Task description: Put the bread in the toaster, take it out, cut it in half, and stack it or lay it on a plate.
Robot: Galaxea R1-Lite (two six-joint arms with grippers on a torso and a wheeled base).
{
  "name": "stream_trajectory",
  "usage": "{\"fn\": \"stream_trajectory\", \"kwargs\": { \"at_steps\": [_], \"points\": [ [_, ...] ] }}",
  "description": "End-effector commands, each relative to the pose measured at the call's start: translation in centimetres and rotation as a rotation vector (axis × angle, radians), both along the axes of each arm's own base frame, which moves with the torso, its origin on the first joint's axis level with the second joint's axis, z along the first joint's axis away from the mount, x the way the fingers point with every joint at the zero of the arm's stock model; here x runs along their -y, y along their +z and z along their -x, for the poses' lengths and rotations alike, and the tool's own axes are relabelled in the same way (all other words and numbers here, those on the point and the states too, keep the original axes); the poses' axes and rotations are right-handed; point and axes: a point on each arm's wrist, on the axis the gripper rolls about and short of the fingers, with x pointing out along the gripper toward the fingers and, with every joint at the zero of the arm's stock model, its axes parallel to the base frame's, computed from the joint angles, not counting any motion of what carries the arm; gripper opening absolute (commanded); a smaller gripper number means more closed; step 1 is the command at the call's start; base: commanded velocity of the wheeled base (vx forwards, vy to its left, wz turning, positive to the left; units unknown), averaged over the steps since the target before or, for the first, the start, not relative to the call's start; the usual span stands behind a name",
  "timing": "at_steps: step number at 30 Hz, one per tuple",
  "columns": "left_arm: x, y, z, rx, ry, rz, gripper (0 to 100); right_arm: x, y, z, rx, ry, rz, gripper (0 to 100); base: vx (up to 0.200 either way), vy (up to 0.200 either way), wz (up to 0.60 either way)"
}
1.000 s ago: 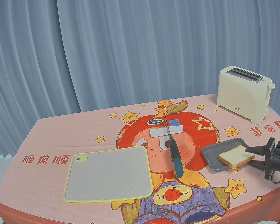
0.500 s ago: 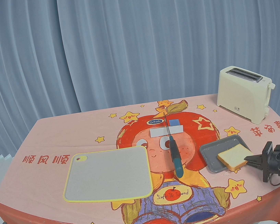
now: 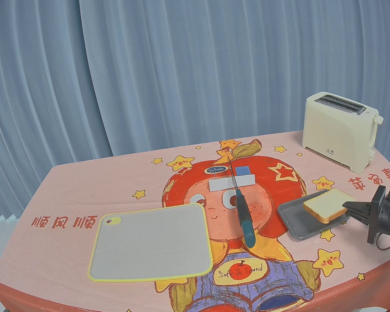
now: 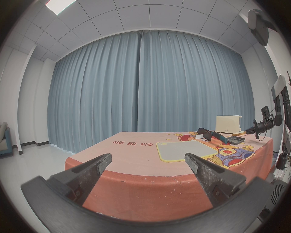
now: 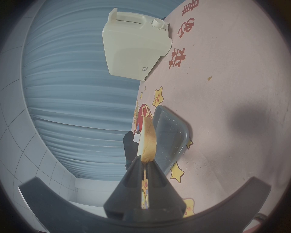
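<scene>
Golden bread (image 3: pixel 327 205) hung just above the grey tray (image 3: pixel 298 225) in the head view; the left wrist view showed the left gripper (image 4: pixel 147 157) spread empty; the right wrist view showed the right gripper (image 5: pixel 145 163) pinching the bread's edge.

My left claw (image 4: pixel 148 157) hangs off the near edge of the counter (image 4: pixel 130 151), its two dark fingers (image 4: pixel 91 171) spread wide. On the pink cloth lies the pale, yellow-edged cutting board (image 4: pixel 185 149), and just beyond it the knife (image 4: pixel 212 135) with its blue handle. Farther off stands the cream toaster (image 4: pixel 228 123), with the grey tray (image 4: pixel 235 140) nearer me. My right claw (image 4: pixel 249 130) holds the bread (image 4: pixel 239 133) at its tip, just above that tray. A blue curtain (image 4: pixel 136 85) hangs behind.
</scene>
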Motion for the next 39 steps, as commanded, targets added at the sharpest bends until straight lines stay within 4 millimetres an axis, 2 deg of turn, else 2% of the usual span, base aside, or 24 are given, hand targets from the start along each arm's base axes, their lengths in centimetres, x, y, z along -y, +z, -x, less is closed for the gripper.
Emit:
{"fn": "stream_trajectory", "kwargs": {
  "at_steps": [1, 14, 24, 39],
  "points": [
    [0.0, -0.5, 0.0, -0.001, 0.000, 0.000, 100, 0.1, -0.3, 0.4, -0.020, -0.002, 0.002, 0, 0.000, 0.000, 0.00],
    [0.0, -0.5, 0.0, -0.001, 0.000, 0.000, 100, 0.1, 0.0, 0.5, -0.003, -0.010, 0.006, 0, 0.000, 0.000, 0.00],
    [0.0, -0.5, 0.0, -0.001, 0.002, 0.000, 100, 0.1, 2.2, 2.4, 0.080, -0.003, -0.033, 0, 0.000, 0.000, 0.00],
    [0.0, -0.5, 0.0, -0.001, 0.002, 0.000, 100, 0.1, 2.1, 2.8, 0.054, -0.006, -0.025, 0, 0.000, 0.000, 0.00]
  ]
}}
